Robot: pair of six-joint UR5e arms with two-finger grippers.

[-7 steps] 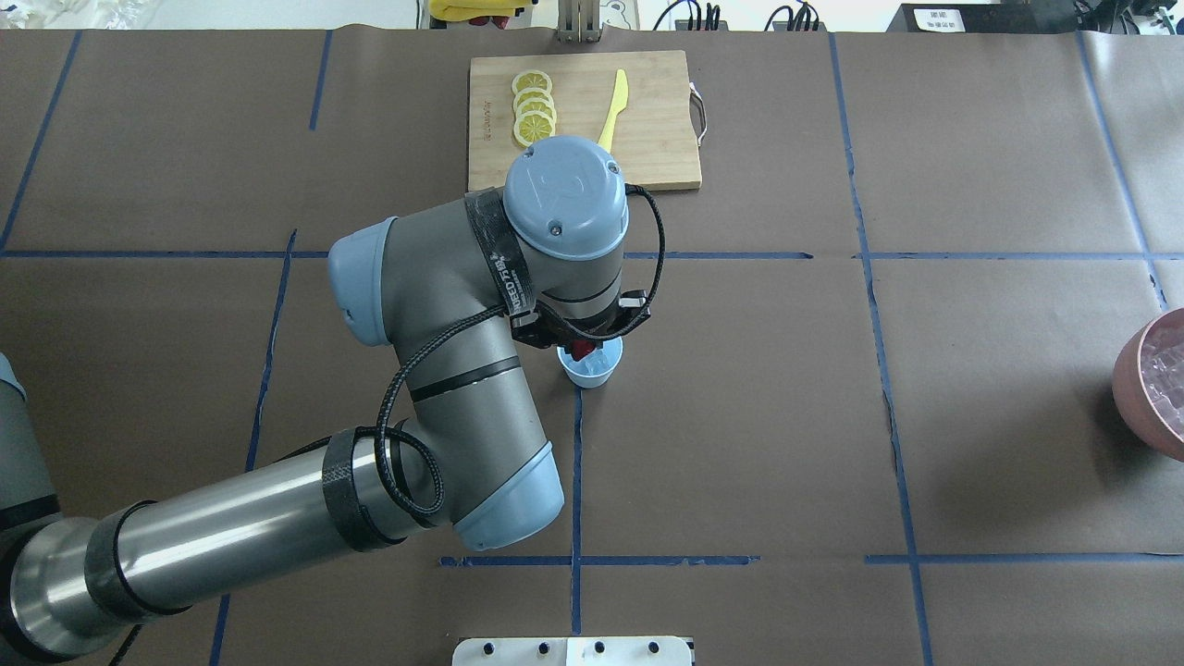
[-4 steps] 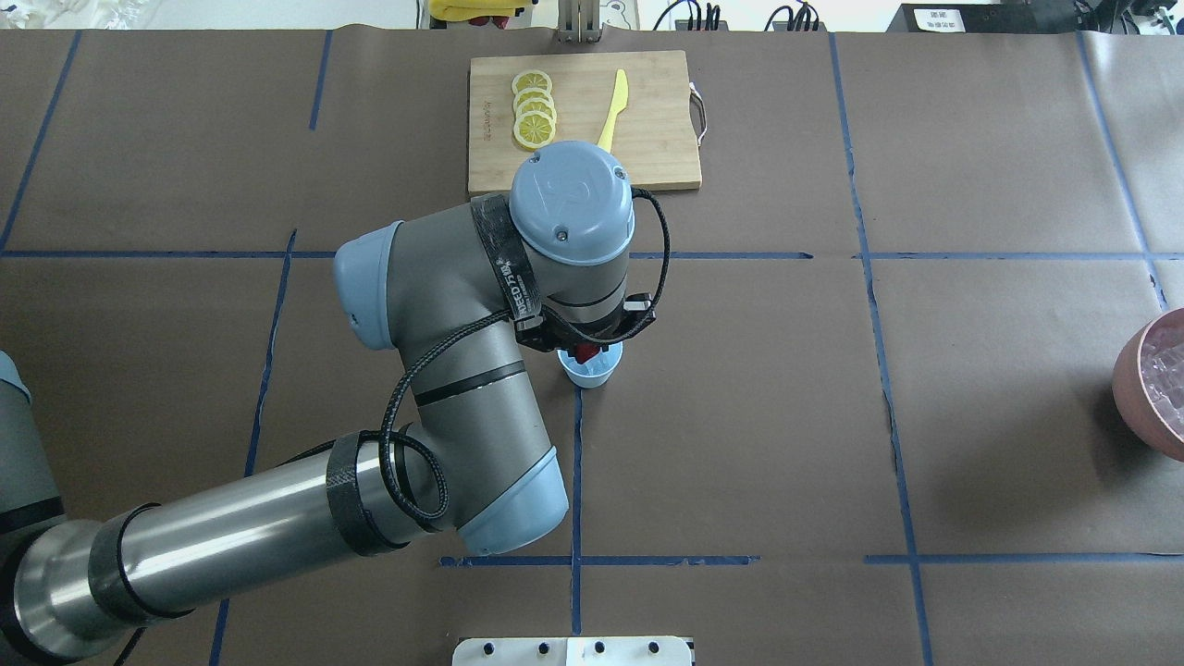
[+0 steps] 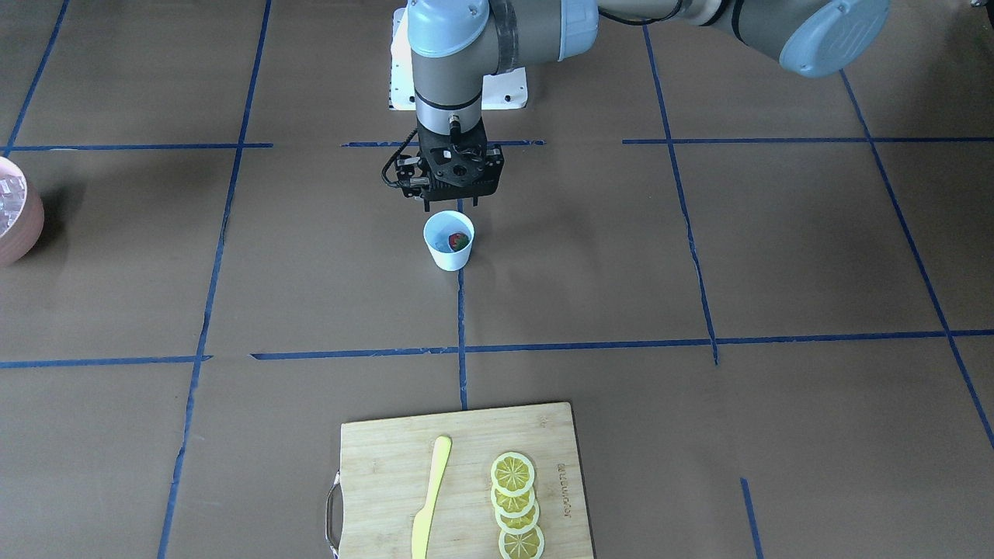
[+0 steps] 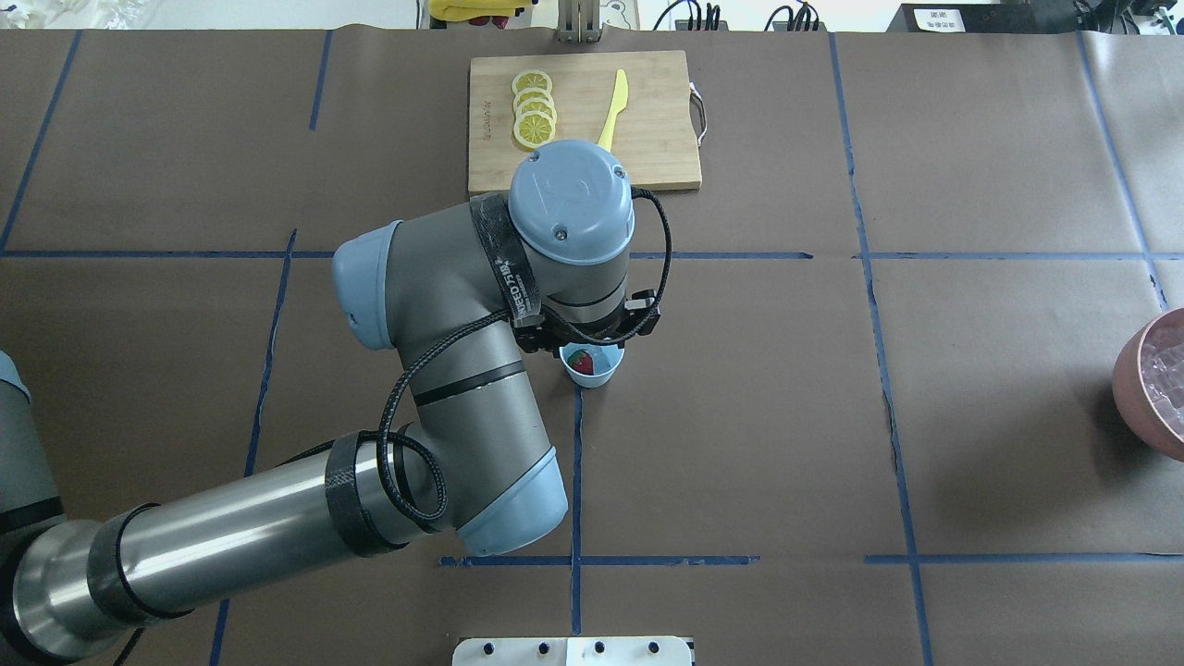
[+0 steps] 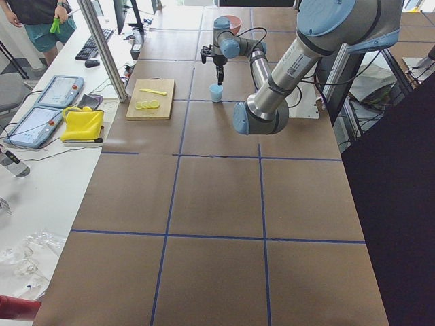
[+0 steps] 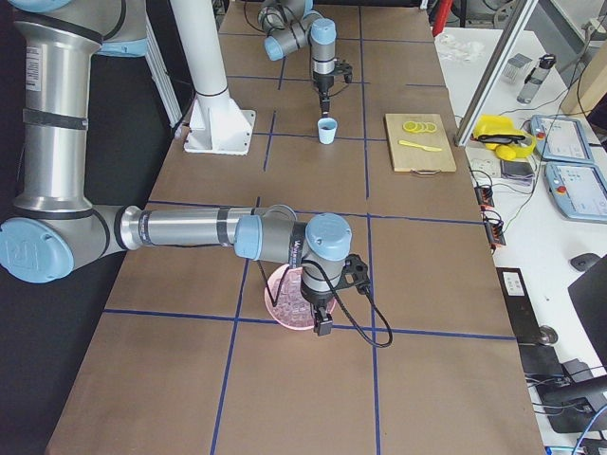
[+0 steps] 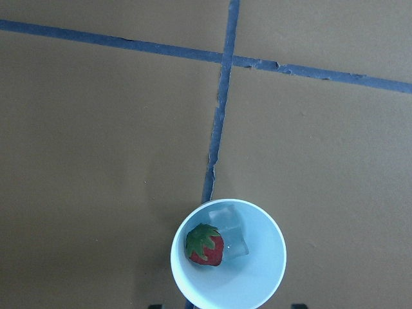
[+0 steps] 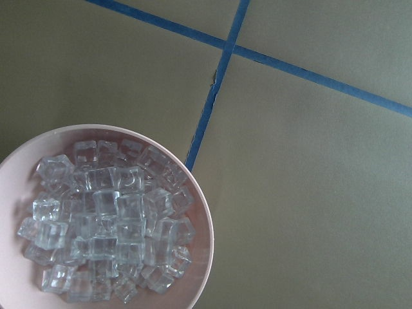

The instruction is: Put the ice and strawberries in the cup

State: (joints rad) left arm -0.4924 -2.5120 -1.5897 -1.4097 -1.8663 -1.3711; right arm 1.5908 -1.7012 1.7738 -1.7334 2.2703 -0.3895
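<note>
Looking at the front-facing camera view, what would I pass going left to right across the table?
pink bowl of ice → white cup with a strawberry inside → lemon slices

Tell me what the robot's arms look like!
The left arm and right arm are round silver-grey tubes with pale blue caps at the joints. A black cable loops along each, and the left wears a black band with white lettering. The left gripper and right gripper are black.
</note>
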